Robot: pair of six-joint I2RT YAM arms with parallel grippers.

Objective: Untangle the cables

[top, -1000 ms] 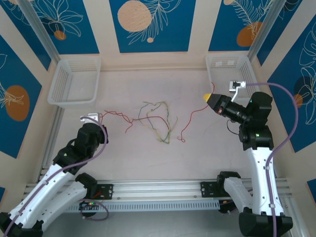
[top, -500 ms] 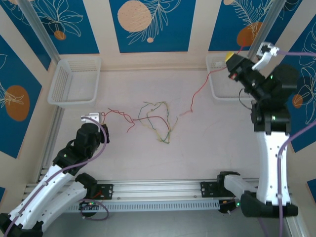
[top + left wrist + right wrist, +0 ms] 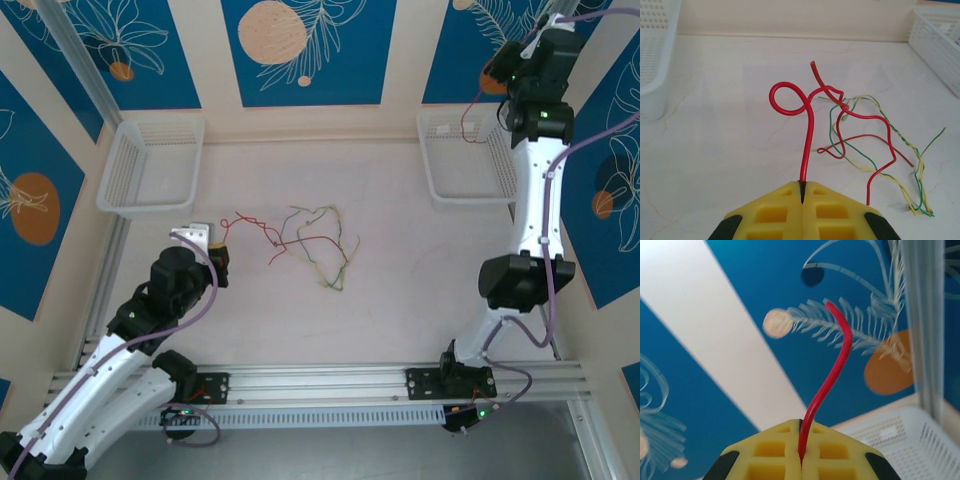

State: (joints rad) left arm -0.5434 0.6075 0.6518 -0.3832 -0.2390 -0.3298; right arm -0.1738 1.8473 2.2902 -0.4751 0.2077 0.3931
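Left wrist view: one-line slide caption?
Yellow fingers pinch a looped red wire beside tangled green-and-yellow wires on the table.

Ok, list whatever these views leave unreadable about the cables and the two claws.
Right wrist view: the raised red cable below the right claw, hidden by its yellow pads.
Top view: whether that cable's lower end touches the right basket, too thin.
Left wrist view: whether the looped red cable in the left claw is caught in the green and yellow cables, crossings too small.
Same view: the left basket, cut by the frame edge.

Overhead and low left-wrist views share the tangled cables (image 3: 322, 240).
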